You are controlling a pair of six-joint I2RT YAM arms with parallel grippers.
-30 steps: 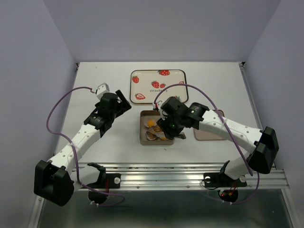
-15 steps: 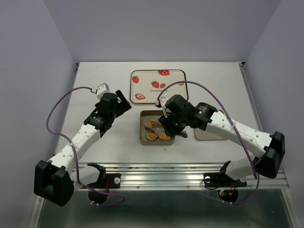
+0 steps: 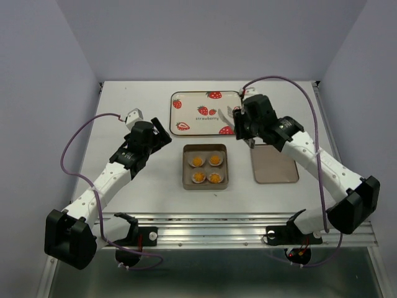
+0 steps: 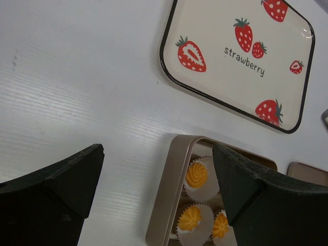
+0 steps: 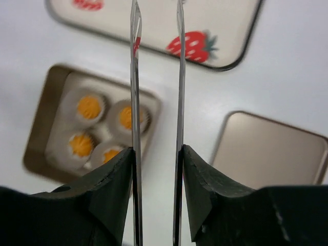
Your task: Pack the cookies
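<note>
Four small orange-yellow cookies (image 3: 197,161), each in a white paper cup, sit two by two in the open square metal tin (image 3: 187,169). They also show in the right wrist view (image 5: 88,106), and three show in the left wrist view (image 4: 196,174). My right gripper (image 3: 231,117) (image 5: 156,151) is shut on thin metal tongs (image 5: 134,77), whose blades are apart and empty. It hovers over the right end of the strawberry tray (image 3: 192,102). My left gripper (image 3: 160,135) (image 4: 156,154) is open and empty, left of the tin (image 4: 166,200).
The tin's flat lid (image 3: 275,164) (image 5: 271,151) lies right of the tin. The strawberry tray (image 4: 220,31) (image 5: 225,20) lies behind the tin and holds nothing. Purple cables loop over both arms.
My right gripper lifted the tongs out of the tin and swung back and right, over the tray's right end. The four cookies now sit uncovered. The left arm has not moved.
</note>
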